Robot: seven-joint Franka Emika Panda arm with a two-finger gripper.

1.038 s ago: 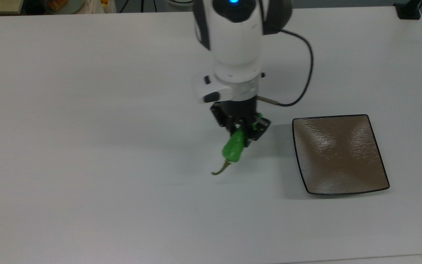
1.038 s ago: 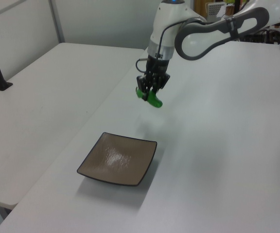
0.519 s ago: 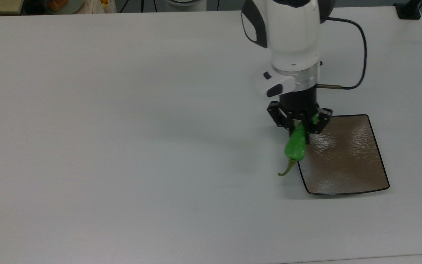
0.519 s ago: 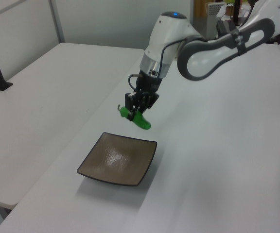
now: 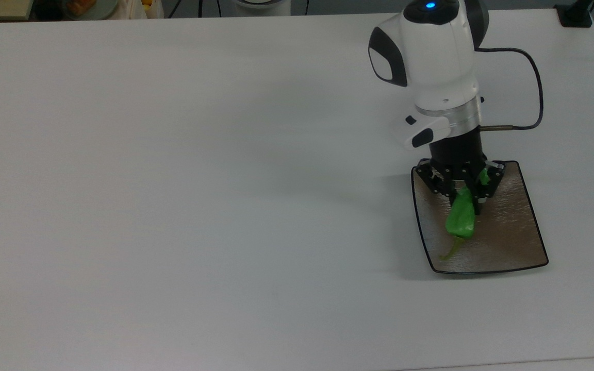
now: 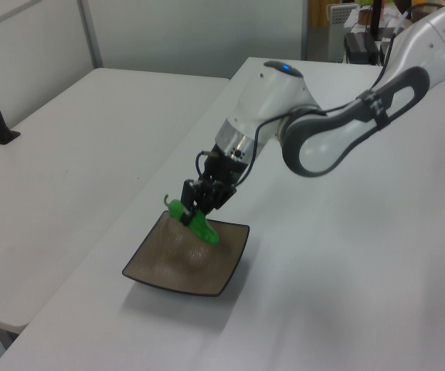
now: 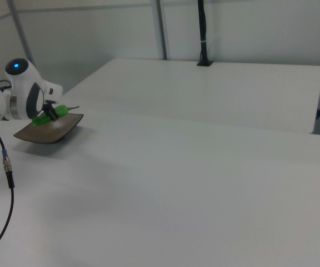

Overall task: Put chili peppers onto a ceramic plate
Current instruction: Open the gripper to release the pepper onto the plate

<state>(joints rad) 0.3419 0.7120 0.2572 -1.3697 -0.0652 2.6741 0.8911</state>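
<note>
At the right of the top view, the gripper (image 5: 466,198) is clamping the chili pepper (image 5: 461,219) just above the ceramic plate (image 5: 513,242). Its stem is pointing toward the plate's lower-left rim, so releasing from this height is risking a roll or bounce off that edge

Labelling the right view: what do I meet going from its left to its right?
Robot arm → chili pepper held in the claw over the ceramic plate → black post.
</note>
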